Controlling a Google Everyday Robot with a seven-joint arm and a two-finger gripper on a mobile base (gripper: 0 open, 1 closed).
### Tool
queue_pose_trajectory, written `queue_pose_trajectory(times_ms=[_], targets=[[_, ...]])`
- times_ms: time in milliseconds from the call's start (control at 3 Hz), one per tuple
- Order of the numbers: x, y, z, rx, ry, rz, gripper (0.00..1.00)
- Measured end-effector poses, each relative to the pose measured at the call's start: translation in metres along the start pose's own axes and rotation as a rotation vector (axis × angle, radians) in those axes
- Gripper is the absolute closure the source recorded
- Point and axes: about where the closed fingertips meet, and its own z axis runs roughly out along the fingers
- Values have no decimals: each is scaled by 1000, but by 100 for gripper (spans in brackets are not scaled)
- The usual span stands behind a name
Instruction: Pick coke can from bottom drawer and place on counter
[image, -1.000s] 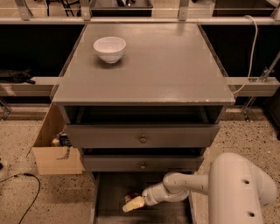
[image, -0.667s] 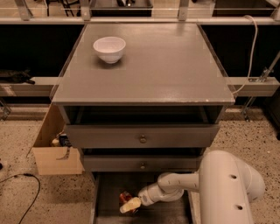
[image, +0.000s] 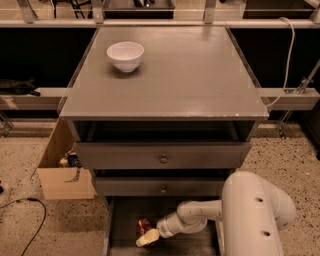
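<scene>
The bottom drawer (image: 122, 235) is cut off by the lower frame edge, so its front is out of sight, and its right part is hidden behind the robot's bulky white arm shell (image: 255, 215). The interior is dark – the coke can (image: 144, 224) shows only as a small red patch w/ a pale bit. It sits on the drawer floor left of centre, below the two shut knobbed drawers (image: 163, 159). Its lower right side is covered by the gripper (image: 148, 238), a pale yellowish tip down inside the drawer, touching or overlapping the can. Whether the gripper is clenched, released or grasping the can: can't tell. The arm comes in from the right, forearm (image: 197, 212) running roughly level to the left, wrist dipping down-left toward the can. The can's long axis and which way its top points can't be read – what shows is approx. as tall as wide. The counter (image: 175, 85) above carries a white bowl (image: 125, 55) near its back left corner.
</scene>
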Motion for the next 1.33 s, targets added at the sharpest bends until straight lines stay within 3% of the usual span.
queue_pose_trajectory(times_ms=[333,1000,1333], targets=[[9,-1,14,39,21,-6,0],[8,-8,10,64,29,-3,0],[8,-14,1,127,56,0,0]])
